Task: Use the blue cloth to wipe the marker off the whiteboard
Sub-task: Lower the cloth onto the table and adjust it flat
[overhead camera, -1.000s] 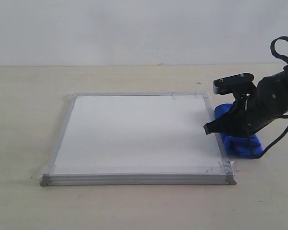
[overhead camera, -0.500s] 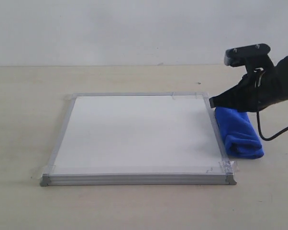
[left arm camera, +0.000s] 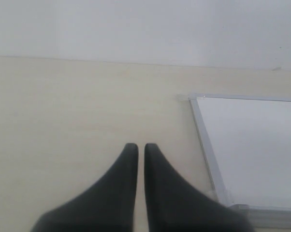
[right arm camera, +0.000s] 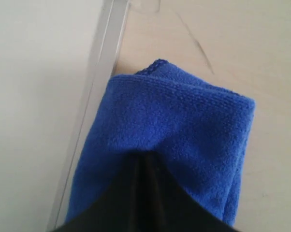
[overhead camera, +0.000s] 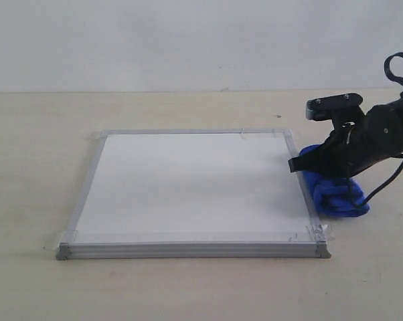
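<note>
The whiteboard lies flat on the table, and no marker line shows on its white surface. The blue cloth lies as a folded bundle on the table against the board's right frame. My right gripper is low over the cloth's far half, pointing toward the board. In the right wrist view the right gripper is shut, its tips pressed into the blue cloth, with no cloth visible between them. My left gripper is shut and empty over bare table beside the whiteboard, outside the exterior view.
The light wooden table runs all round the board, and a pale wall stands behind it. Clear tape holds the board's corners. A black cable loops from the right arm beside the cloth.
The right gripper lifted off the cloth toward the back half a second ago and has come back down onto it. The cloth looks more bunched than when it lay free.
</note>
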Available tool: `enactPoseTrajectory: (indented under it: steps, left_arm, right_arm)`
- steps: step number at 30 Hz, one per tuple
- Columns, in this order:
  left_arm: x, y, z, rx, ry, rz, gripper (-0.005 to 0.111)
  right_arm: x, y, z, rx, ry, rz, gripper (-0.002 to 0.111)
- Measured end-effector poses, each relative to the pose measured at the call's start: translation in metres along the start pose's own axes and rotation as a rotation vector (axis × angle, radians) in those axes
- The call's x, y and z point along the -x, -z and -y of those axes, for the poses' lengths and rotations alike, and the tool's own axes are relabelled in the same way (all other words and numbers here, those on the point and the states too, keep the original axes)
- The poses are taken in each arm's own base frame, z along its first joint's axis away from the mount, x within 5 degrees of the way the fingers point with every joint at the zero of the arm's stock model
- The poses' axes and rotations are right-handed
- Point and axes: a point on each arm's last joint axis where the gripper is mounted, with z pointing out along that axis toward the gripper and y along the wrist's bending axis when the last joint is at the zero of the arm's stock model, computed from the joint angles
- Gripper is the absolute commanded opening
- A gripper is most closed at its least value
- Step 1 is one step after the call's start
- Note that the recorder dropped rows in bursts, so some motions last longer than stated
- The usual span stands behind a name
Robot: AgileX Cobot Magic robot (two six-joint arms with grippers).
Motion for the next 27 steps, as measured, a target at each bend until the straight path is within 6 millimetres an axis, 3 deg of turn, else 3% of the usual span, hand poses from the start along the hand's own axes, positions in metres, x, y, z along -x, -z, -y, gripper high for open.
enactPoseTrajectory:
  steps: [11, 20, 27]
  left_arm:
    - [0.0, 0.0, 0.0, 0.0, 0.0, 0.0, 0.005]
    - [0.0, 0.0, 0.0, 0.0, 0.0, 0.0, 0.005]
    - [0.0, 0.0, 0.0, 0.0, 0.0, 0.0, 0.005]
  right_arm:
    - [0.008, 0.051, 0.005, -0.039, 0.013, -0.06, 0.0]
    - [-0.043, 0.046, 0.002, -0.019, 0.024, -0.132, 0.0]
    - [-0.043, 0.052, 0.002, -0.015, -0.006, -0.107, 0.0]
